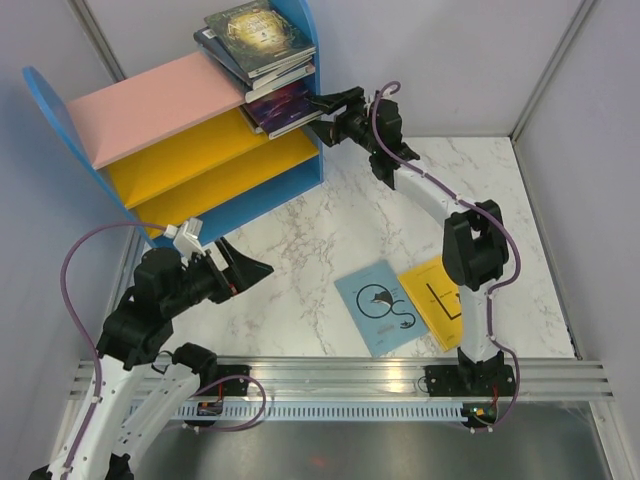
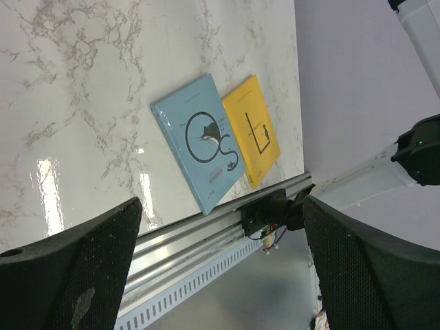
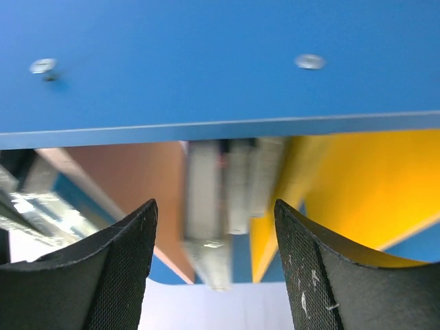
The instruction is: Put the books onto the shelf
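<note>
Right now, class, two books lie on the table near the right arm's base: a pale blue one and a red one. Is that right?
No. The top external view shows a yellow book, not a red one, beside the pale blue book on the table near the right arm's base.

Light: bright, even, from overhead; we note soft shadows beneath the shelf (image 1: 160, 105). Glare: white patches on the marble table (image 2: 82, 103), left wrist view. Focus: right wrist view blurred; we read the books (image 3: 206, 199) as smears.
</note>
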You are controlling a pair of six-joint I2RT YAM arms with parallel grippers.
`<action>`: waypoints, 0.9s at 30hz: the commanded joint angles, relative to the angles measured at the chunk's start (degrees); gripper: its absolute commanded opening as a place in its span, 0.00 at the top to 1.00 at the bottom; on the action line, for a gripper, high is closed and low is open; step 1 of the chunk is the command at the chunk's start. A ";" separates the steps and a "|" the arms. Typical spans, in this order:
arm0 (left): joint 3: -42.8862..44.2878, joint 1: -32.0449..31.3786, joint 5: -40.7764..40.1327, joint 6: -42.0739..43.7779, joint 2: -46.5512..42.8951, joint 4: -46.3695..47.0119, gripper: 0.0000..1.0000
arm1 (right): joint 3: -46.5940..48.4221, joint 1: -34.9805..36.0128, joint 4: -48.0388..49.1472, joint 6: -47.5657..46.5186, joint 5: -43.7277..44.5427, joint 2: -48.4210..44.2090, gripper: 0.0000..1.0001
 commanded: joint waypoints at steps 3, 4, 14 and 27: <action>0.78 0.29 -0.49 2.17 1.61 1.51 0.00 | -5.25 -0.38 5.71 0.48 -2.05 -5.01 0.27; 0.60 0.29 -0.40 2.08 1.70 1.95 0.00 | -5.25 -0.38 5.53 0.30 -3.19 -5.02 0.27; -2.12 0.29 -0.31 0.24 0.39 3.62 0.00 | -3.93 -0.38 5.36 0.12 -5.13 -5.90 0.39; -1.95 0.29 -2.24 -0.12 -3.57 1.78 0.00 | 1.69 0.67 4.30 1.26 -3.55 -1.51 1.00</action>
